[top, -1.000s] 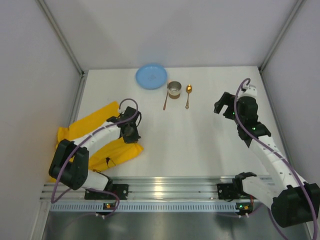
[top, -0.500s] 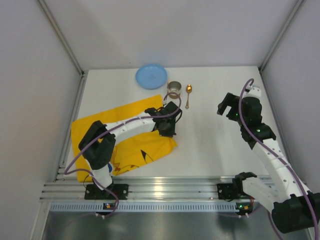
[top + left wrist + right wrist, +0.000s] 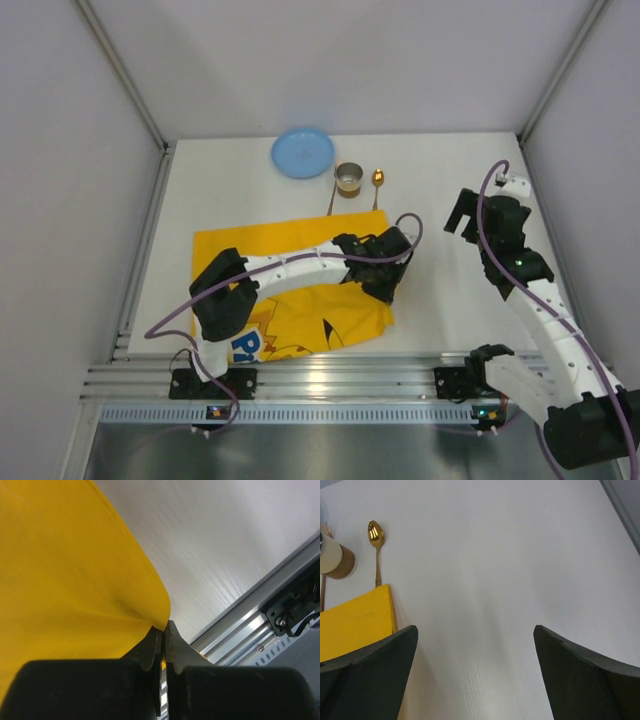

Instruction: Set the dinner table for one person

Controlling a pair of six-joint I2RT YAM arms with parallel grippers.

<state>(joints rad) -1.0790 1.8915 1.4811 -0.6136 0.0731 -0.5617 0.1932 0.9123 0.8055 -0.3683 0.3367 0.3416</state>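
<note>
Left wrist: creased cloth [image 3: 65, 570], matte table [image 3: 225, 545]

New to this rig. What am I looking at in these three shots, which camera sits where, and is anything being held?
Two small robot arms are bolted at the near edge of a white table, and each ends in a two-finger gripper. The wide picture comes from a fixed camera above and behind the arms. The other two come from cameras on the wrists, so the dark shapes at the bottom are each arm's own fingers.

On the table lie a blue plate, a cup, a gold spoon, a thin utensil beside the cup, and a yellow printed cloth. The left gripper is shut on the cloth's edge near a corner. The right gripper is open, holds nothing, and hangs over bare table.
</note>
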